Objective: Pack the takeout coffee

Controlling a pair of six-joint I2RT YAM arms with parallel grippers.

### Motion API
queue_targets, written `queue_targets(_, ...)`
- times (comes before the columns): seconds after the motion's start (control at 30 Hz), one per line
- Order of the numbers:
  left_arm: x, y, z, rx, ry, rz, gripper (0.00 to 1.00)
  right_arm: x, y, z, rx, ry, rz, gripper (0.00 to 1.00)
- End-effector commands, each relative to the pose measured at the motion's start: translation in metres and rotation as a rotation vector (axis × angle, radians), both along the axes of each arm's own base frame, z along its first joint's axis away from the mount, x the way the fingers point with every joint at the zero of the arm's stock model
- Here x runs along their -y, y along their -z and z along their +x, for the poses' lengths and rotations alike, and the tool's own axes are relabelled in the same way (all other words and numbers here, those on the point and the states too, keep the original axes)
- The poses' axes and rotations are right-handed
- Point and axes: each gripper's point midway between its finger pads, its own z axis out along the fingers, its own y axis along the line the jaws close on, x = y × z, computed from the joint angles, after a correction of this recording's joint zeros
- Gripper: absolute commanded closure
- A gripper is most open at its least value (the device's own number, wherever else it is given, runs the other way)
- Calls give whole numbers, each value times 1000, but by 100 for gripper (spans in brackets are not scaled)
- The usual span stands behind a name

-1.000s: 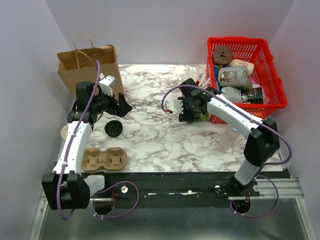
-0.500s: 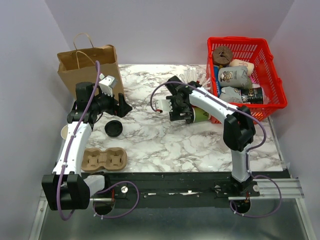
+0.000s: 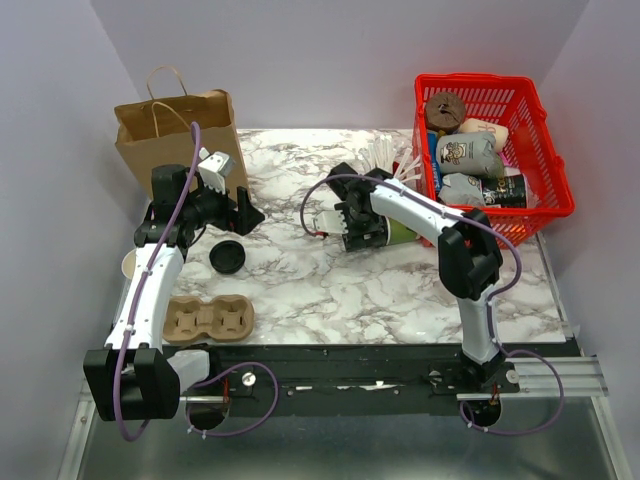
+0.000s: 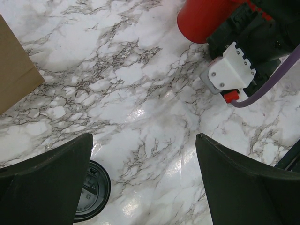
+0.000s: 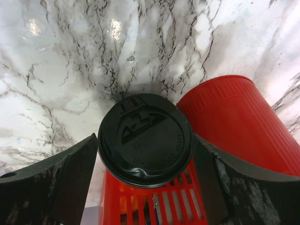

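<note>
The takeout coffee (image 3: 401,231), an olive-green cup with a black lid (image 5: 145,138), sits on the marble right of centre, close to the red basket. My right gripper (image 3: 364,224) is at the cup. In the right wrist view its gripper (image 5: 145,145) has one dark finger on each side of the lid, jaws wide, and I cannot tell if they touch it. My left gripper (image 3: 250,214) hovers open over bare marble at the left (image 4: 145,187), holding nothing. A loose black lid (image 4: 89,192) lies by its left finger.
A brown paper bag (image 3: 180,135) stands at the back left. A cardboard cup carrier (image 3: 208,320) lies near the front left, with a cream cup (image 3: 128,265) at the left edge. The red cup of white sticks (image 5: 234,122) stands right beside the coffee. The red basket (image 3: 545,150) holds several items.
The right arm's elbow swung left and its gripper shifted slightly left by the green cup, jaws widening. The left arm has not moved.
</note>
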Motion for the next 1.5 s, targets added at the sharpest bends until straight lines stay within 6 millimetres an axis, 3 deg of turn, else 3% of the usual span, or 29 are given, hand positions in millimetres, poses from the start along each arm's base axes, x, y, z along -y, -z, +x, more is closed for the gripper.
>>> queue_targets(0.0,6,-3,-2,9,30,-25,1,6,12,3,3,-17,-69,10)
queue_targets(0.4,6,-3,-4,11,28,-26,1,2,29,17,14,-12,-107,10)
queue_targets(0.83,7,-3,-6,18,29,-35,1,13,28,24,74,-21,-164,8)
queue_targets(0.93,7,-3,-6,20,29,-36,1,18,30,24,83,-17,-186,7)
queue_targets(0.97,7,-3,-6,21,29,-36,1,19,31,24,81,-12,-190,0)
queue_targets(1.1,8,-3,-7,22,28,-37,1,22,35,21,67,7,-208,0)
queue_targets(1.47,8,-2,-7,24,33,-39,1,17,17,25,115,2,-159,16)
